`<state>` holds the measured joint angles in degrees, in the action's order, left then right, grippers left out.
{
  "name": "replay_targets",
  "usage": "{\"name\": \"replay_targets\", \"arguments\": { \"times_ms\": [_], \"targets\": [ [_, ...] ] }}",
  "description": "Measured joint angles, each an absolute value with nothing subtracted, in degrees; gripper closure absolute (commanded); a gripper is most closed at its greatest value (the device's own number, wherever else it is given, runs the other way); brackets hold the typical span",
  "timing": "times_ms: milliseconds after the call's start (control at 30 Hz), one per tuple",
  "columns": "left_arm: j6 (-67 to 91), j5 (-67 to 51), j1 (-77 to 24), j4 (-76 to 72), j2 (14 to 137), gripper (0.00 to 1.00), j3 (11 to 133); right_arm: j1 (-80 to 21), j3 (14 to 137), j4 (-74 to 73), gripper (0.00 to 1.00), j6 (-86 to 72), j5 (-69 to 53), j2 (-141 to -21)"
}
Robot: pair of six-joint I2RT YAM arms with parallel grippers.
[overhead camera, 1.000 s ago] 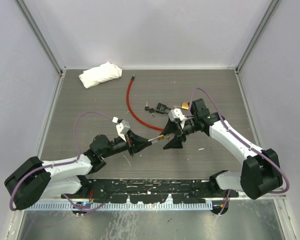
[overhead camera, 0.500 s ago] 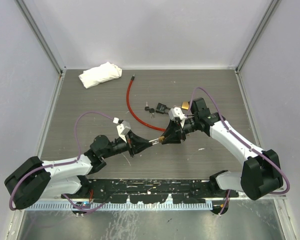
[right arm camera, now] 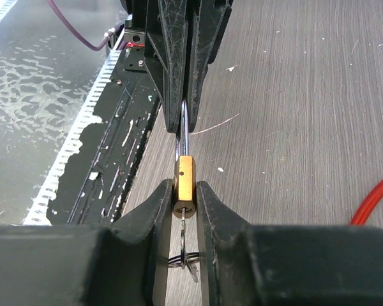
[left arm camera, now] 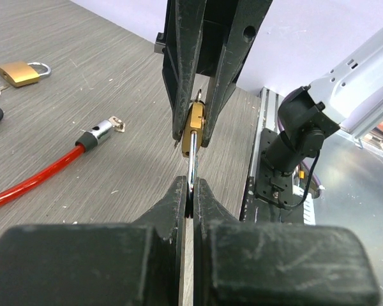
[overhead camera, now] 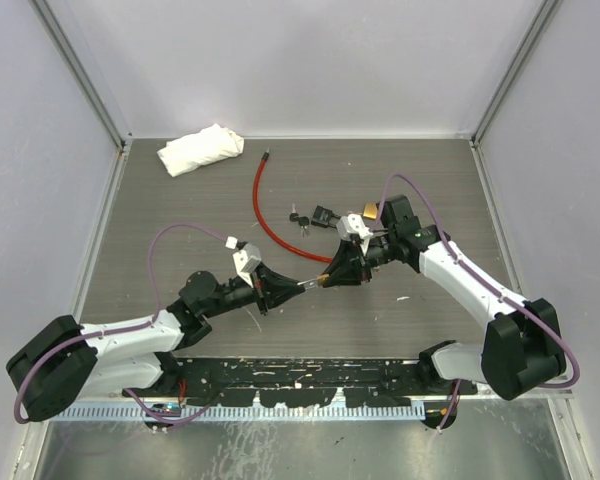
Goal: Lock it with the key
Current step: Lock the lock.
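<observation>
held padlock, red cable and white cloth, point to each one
held padlock (right arm camera: 184,182): right wrist view, on its brass body
red cable (left arm camera: 38,173): left wrist view, on the red sheath near its metal end
white cloth (overhead camera: 201,148): top view, on its centre

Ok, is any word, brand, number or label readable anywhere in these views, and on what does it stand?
No text can be read in any view.
The brass padlock: no marking shows on the faces in view.
The second padlock: too small to tell.
The red cable and the white cloth: no text visible.
</observation>
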<state>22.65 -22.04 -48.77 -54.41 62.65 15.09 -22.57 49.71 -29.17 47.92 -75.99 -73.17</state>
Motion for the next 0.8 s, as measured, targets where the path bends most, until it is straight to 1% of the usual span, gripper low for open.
{"name": "replay_targets", "arguments": {
  "times_ms": [400,600,800],
  "targets": [
    [17.87,-21.21,-49.12,-51.33,62.63,1.0,15.73,-22.83,51.24,-29.5,0.99,41.04,-75.57,-77.23],
    [17.1,-21.76,-49.41,-50.59,64.62,1.0,17.41,-23.18,50.65,-26.94,0.99,36.97,-74.28,-76.71],
    [18.5,-22.96,-49.47,-52.14,67.94,1.0,17.8,-23.27,46.46,-21.52,0.99,31.07,-71.94,-73.67]
  ]
}}
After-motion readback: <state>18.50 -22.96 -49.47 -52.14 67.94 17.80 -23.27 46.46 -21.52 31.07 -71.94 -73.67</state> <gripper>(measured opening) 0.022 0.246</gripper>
